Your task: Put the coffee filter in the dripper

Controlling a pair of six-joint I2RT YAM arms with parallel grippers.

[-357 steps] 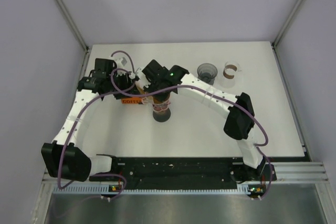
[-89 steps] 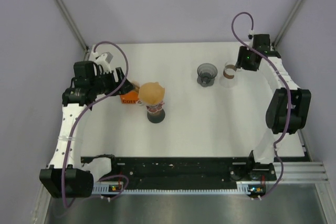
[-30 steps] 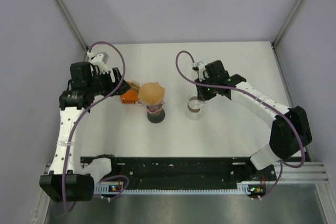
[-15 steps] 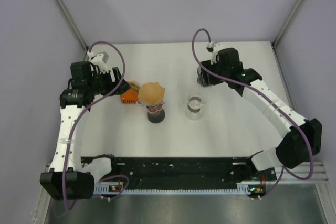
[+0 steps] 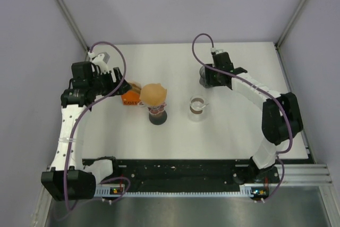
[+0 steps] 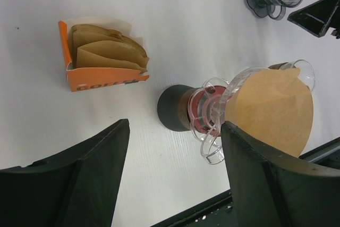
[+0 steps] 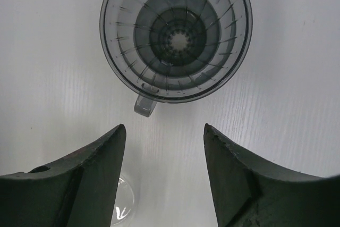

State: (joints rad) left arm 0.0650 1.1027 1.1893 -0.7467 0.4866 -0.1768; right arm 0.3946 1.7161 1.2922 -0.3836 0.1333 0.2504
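A brown coffee filter sits in the mouth of a clear dripper on a red and black stand; in the left wrist view the filter shows as a round tan disc. A second, smoked-grey dripper stands empty on the table, its handle towards my right gripper, which hovers open just above it. From the top only the grey dripper's edge shows under my right gripper. My left gripper hangs open and empty above the stand's left side.
An orange box with several folded brown filters lies left of the stand. A clear glass cup stands right of the stand, near the table's middle. White walls close in the table on three sides.
My right gripper has let go of the glass cup beside the stand, opened, and moved back and right to hover over the grey dripper. The left arm has moved only a little.
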